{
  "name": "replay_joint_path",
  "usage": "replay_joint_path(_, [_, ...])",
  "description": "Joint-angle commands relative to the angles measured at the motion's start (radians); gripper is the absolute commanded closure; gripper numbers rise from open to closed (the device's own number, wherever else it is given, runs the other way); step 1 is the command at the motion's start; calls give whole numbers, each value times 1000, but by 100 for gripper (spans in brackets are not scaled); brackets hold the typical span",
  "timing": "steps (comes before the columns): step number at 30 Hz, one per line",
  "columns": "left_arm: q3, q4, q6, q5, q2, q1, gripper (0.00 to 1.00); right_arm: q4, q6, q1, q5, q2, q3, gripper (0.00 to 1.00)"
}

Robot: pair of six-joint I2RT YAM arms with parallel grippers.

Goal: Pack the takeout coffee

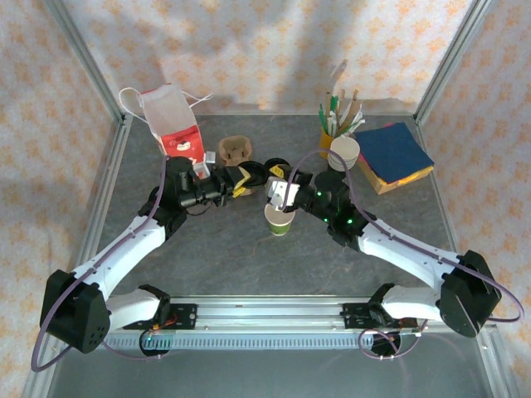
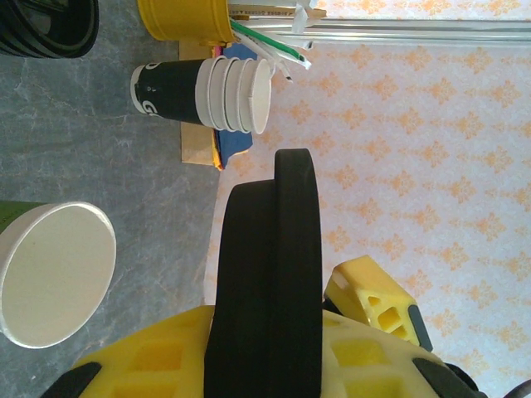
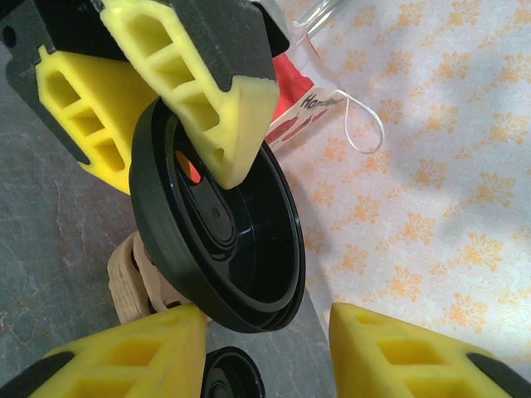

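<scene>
Transferring the black lid (image 3: 224, 240) looks like the current step. The left pincer (image 2: 274, 340) clamps it on edge; the right pincer (image 3: 265, 348) straddles its lower rim, jaws apart, no grip yet. The takeout coffee cup (image 1: 280, 220) stands uncapped mid table (image 1: 249, 274), between the arms. Next: right needs a firm rim hold before left releases, then seat the lid.

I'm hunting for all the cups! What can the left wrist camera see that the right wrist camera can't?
Left wrist camera's extras: an open green paper cup with a cream rim, a stack of dark paper cups with cream rims, and a yellow pot of straws. Right wrist camera's extras: a red-and-white bag and a beige cardboard cup holder. Shared: the round black plastic lid pinched in the left pincer.
</scene>
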Motion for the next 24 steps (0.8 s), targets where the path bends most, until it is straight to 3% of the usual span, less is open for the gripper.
replay_joint_path(1, [14,-22,9,16,-10,-12,87,-33,-11,5,-22,7,46,60])
replay_joint_path(13, [20,3,-2,24,4,-23,87,-96,-70,8,-38,25,74,60])
replay_joint_path(24, [30,-22,18,22,16,-25,87,-155,-94,8,-7,39,109,74])
